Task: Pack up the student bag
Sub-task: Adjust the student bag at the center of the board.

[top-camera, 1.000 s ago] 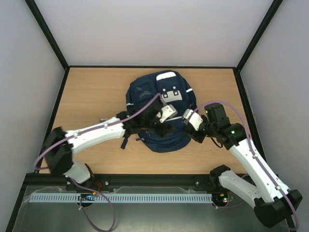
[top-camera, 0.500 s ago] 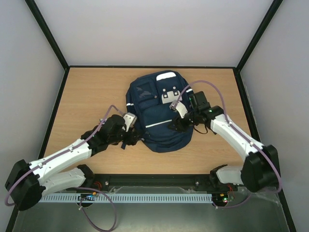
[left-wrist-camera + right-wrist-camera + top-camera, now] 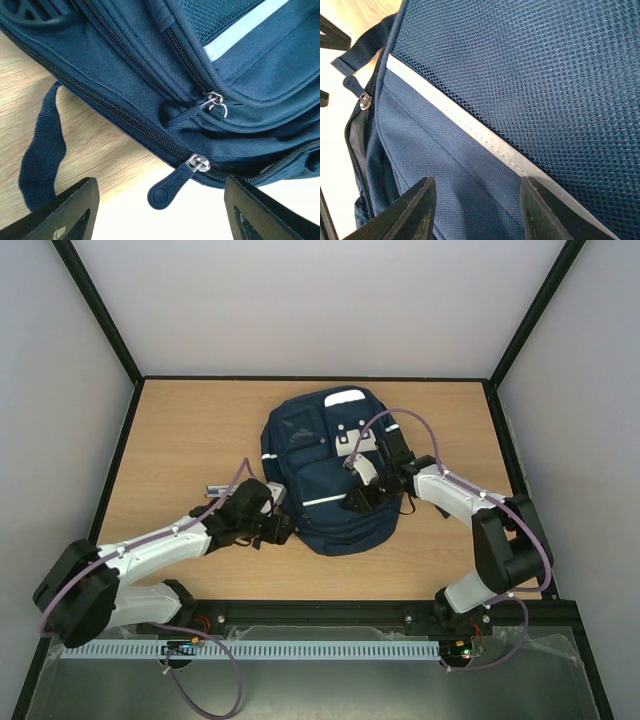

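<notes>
Found student bag [image 3: 330,465] lying front-up mid-table [image 3: 180,440], one rounded end toward the arm bases. No shift of it over the last second. Saw long zipper along its lower left side, teeth meshed on one side of the slider and seemingly parted on the other. Noted rubber pull [image 3: 169,188] hanging free, a smaller slider [image 3: 213,98] just above, and a loose strap [image 3: 40,150] on the wood beside.

Logged left gripper [image 3: 281,528] gone from the bag's middle, where it stood a second ago, to that lower left edge. Fingers wide, holding nothing, framing the pull without touching it.

Logged right gripper [image 3: 358,498] swung in from the bag's right side onto the front panel, over mesh and reflective stripe [image 3: 470,127]. Fingers partly spread, pinching nothing visible.

Read as set-up for working the zipper: left lined up on the pull, right placed to steady fabric. Packing proper judged not yet begun.
</notes>
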